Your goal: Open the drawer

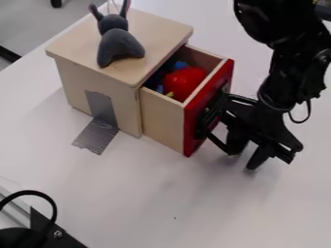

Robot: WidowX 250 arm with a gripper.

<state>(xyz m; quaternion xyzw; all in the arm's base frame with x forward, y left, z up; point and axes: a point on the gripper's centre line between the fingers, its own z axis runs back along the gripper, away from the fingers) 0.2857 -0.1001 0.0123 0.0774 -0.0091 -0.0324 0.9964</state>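
White table [148, 208] under everything, with a bit of grey floor [26, 24] past the top left corner. So the drawer [163, 119] is sticking well out of a pale wooden box [94, 82], red front [194, 126] angled toward the lower right. Inside it's got a round red thing [184, 81] plus some blue bits [180, 64]. Black arm comes down from the top right, and the claw [242, 161] hangs just outside that red front, tips a little apart, pinching nothing. Can't tell if its frame touches the front. Grey plush [119, 46] sits on the box, and silver tape [100, 109] runs down its side onto the table.
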